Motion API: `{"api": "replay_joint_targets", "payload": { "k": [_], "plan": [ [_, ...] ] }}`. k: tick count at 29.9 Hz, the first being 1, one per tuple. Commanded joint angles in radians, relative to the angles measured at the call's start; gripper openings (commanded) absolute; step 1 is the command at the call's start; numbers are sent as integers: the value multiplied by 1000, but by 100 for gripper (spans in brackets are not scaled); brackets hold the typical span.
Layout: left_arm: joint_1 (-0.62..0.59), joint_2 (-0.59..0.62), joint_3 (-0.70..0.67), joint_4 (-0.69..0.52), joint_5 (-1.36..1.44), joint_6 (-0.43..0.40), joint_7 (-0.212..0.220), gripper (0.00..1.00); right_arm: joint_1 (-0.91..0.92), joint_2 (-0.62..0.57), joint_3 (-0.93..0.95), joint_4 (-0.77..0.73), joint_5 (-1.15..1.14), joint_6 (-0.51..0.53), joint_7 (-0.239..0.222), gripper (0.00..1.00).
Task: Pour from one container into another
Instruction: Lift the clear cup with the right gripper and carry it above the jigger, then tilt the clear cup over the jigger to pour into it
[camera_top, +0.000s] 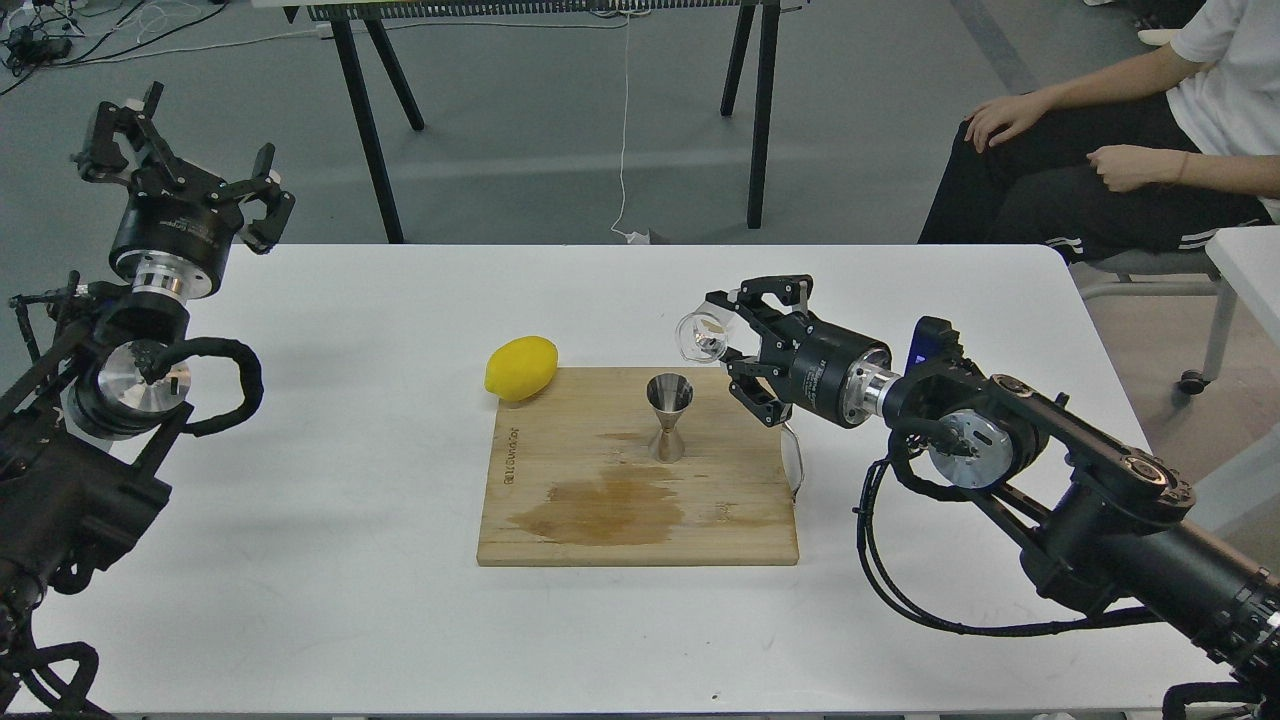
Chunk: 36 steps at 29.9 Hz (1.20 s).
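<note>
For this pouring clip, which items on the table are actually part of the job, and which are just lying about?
Part of the job:
- glass cup, tipped on its side in the right gripper
- steel jigger, upright on the cutting board

Lying about:
- lemon at the board's far left corner
- left gripper, raised at the table's left edge, holding nothing
</note>
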Motion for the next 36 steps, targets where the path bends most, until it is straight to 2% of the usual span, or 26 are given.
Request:
{"api": "replay_joint_targets", "payload": {
  "k": [1, 21, 36],
  "plan": [
    [0, 0, 0, 0, 0, 0, 0, 100, 0, 7, -4, 1, -37, 1, 0, 40],
    [3, -3, -4, 1, 0, 1, 0, 100, 0, 11, -4, 7, -284, 0, 13, 40],
    [3, -2, -6, 0, 0, 3, 0, 100, 34, 65, -62, 21, -351, 0, 14, 40]
  ]
}}
